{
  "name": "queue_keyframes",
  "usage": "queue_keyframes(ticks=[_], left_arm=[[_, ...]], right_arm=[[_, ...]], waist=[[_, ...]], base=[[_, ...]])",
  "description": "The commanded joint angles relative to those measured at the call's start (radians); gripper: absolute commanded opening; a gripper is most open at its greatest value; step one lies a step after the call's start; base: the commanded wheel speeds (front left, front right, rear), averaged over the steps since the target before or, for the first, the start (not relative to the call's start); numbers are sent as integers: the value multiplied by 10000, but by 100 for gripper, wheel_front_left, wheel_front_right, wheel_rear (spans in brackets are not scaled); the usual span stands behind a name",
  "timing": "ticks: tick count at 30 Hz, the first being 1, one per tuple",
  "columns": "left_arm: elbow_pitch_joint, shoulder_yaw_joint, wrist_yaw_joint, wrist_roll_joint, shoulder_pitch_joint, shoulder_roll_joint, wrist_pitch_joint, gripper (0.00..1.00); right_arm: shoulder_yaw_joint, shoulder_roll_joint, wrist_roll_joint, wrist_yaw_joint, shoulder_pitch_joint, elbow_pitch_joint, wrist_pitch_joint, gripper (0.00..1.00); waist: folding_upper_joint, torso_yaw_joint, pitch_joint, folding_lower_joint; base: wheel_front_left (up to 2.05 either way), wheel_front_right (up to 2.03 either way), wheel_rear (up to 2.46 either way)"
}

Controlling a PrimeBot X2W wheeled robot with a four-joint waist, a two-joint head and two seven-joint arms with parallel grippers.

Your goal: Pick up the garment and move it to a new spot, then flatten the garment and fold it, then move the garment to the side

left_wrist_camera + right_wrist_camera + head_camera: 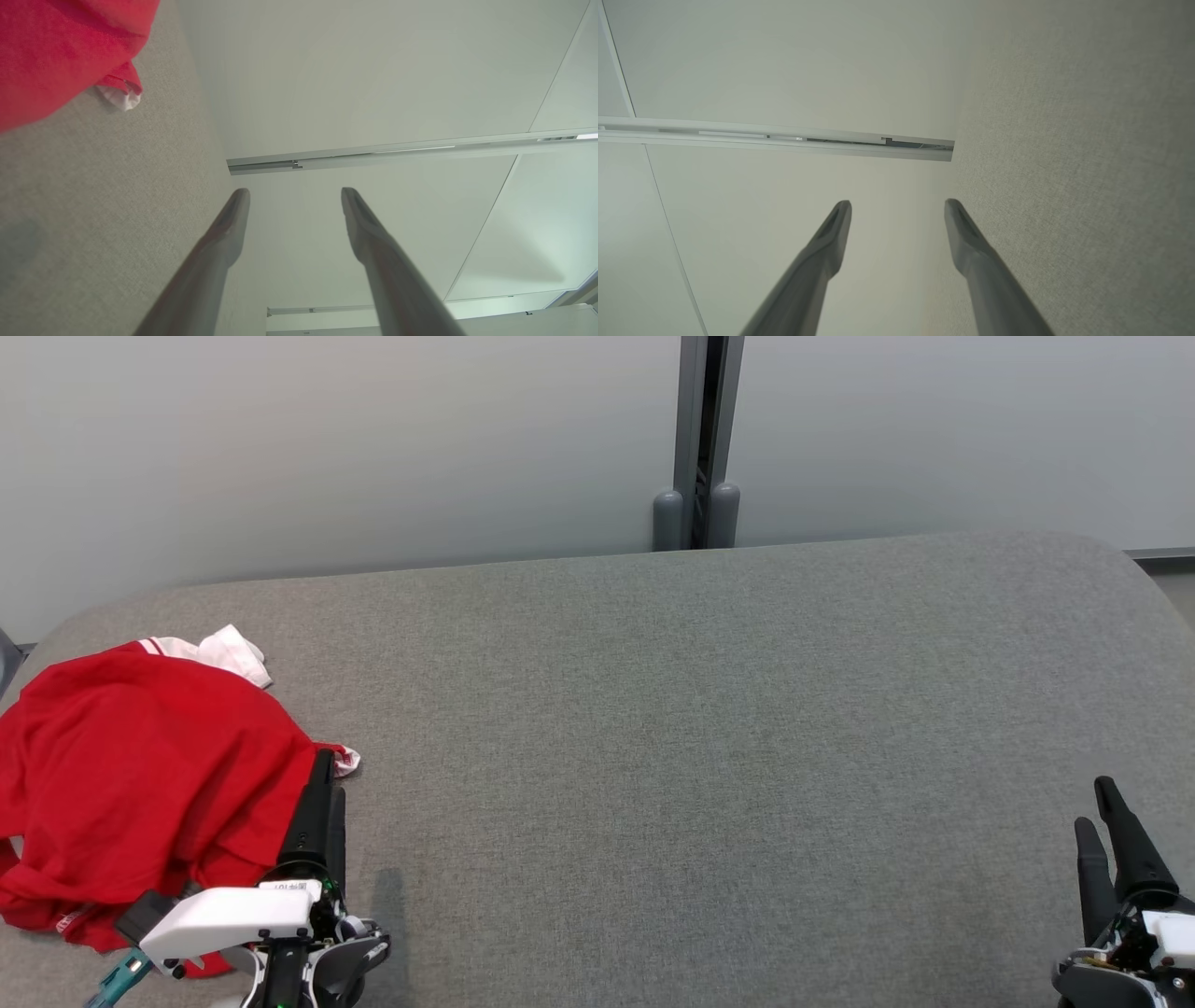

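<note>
A crumpled red garment (140, 775) with white trim lies on the far left of the grey fabric surface (700, 709). In the left wrist view the garment (56, 46) shows in the upper left corner. My left gripper (329, 775) stands just beside the garment's right edge, fingers pointing away from me. The left wrist view shows the left gripper (295, 193) open with nothing between its fingers. Far off at the lower right, my right gripper (1094, 803) is open and empty too, as the right wrist view confirms for the right gripper (897, 203).
The grey surface stretches wide from the garment to the right gripper, with rounded far corners. A pale wall rises behind it, with a grey vertical post (695, 439) at the middle of the far edge.
</note>
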Motion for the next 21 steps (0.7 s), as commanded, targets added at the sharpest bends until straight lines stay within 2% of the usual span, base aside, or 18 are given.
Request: queue_keyframes(ticks=[1,10,21], left_arm=[[-275,92,-5,176,-128,48,-123,100],[-475,311,-6,766,-74,58,-385,100],[-904,816,-8,2124,-59,72,-740,100]], right_arm=[[146,-187,-285,3,-306,-186,-185,100],[476,-310,-1546,3,-564,-172,-618,100],[1256,-654,-4242,3,-1066,-596,-1202,100]], waist=[[-1,16,-5,0],[-1,70,-12,0],[-1,156,-19,0]], base=[[0,0,0],[0,0,0],[0,0,0]])
